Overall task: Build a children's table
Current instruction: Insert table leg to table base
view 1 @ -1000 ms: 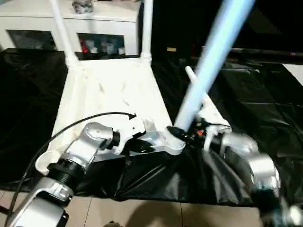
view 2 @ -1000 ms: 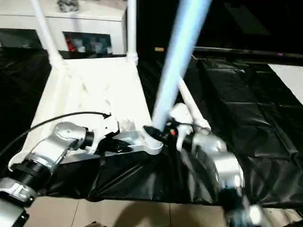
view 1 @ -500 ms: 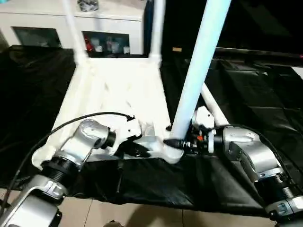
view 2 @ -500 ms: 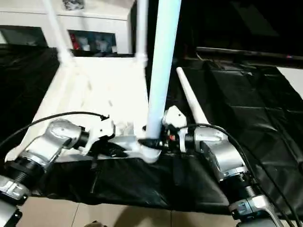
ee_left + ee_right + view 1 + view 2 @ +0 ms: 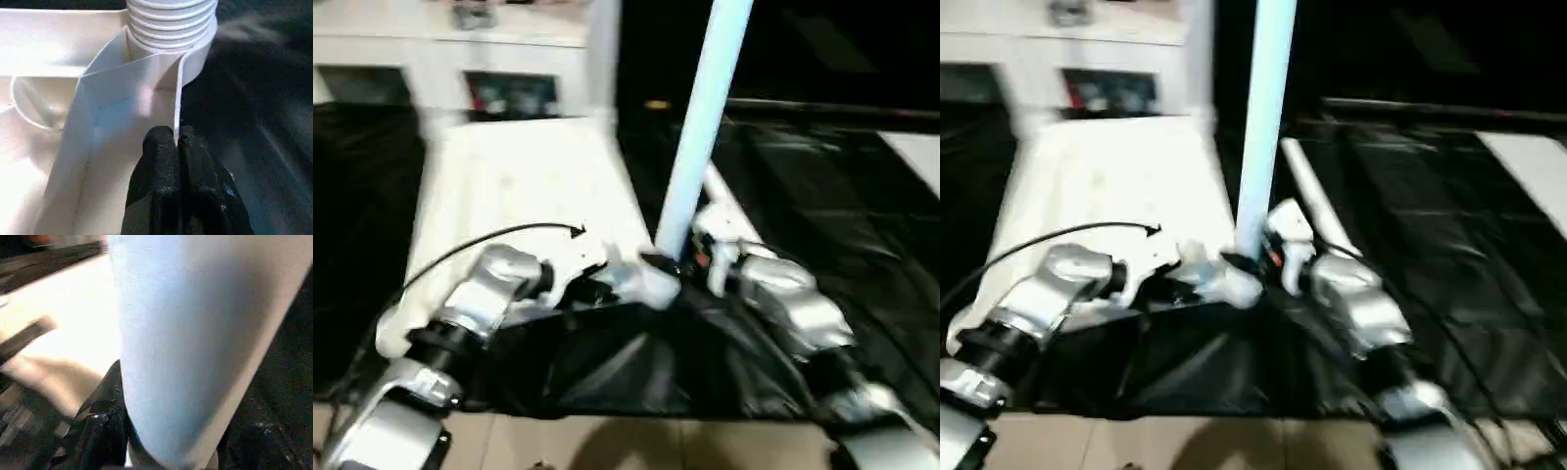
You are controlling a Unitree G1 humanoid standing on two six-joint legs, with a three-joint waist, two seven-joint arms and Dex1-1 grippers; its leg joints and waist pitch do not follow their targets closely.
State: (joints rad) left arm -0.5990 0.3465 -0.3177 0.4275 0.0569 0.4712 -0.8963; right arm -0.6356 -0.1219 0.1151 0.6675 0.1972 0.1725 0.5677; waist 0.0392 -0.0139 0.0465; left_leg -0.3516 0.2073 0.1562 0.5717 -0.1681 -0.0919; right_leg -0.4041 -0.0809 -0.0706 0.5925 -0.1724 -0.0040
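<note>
— Pinching the top's (image 5: pixel 509 186) thin rim wall, left gripper (image 5: pixel 177 142) jaws pressed together; slip risk?

— Yes. Right gripper (image 5: pixel 690 264) jaws clasp the upright leg (image 5: pixel 700 127) at the near corner socket (image 5: pixel 171 29); tilting could cross-thread it.

No text, label, brand, number or sign can be read anywhere in these pictures.
</note>
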